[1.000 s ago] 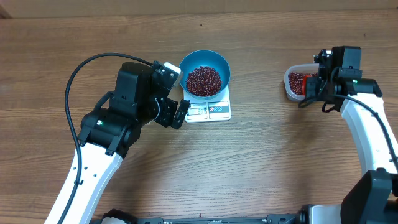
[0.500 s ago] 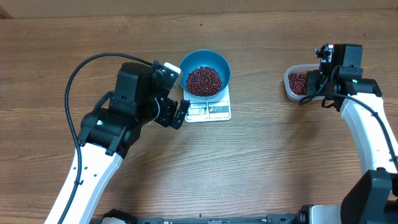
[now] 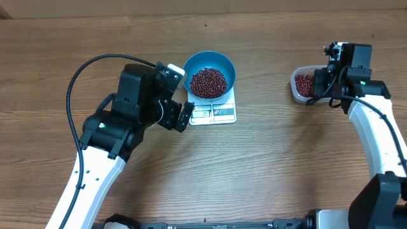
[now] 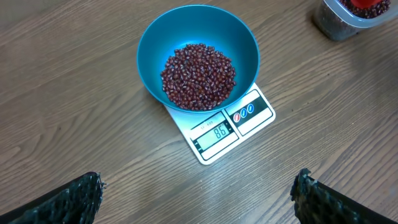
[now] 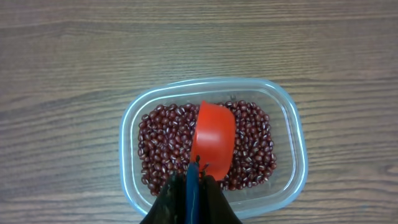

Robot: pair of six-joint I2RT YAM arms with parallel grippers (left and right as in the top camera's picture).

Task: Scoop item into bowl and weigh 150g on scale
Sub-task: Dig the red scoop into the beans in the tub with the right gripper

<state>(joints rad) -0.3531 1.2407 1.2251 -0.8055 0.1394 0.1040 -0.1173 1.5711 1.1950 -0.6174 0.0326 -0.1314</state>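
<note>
Hovering over a clear rounded-rectangular plastic tub [image 5: 292,124] of small dark red beans [image 5: 158,143], the robot's right gripper [image 5: 191,190] is clamped on the blue-tipped handle of an orange-red plastic scoop [image 5: 214,137]. The cup rests on the beans, with none showing on its red face. Across the wooden table [image 3: 267,172], the deep light-blue round bowl [image 4: 152,43] sits on the small white rectangular kitchen scale [image 4: 252,115]. A mound of beans already lies in its bottom, and the display appears to read 86, short of the 150 g target by my reckoning. The left gripper [image 4: 196,199] hangs just beside the scale, jaws spread wide and empty. The step in hand looks like loading another scoop: the cup should dig under the beans, come up level and only modestly filled, then travel flat to the bowl and tip slowly, so the reading creeps up rather than overshoots.
</note>
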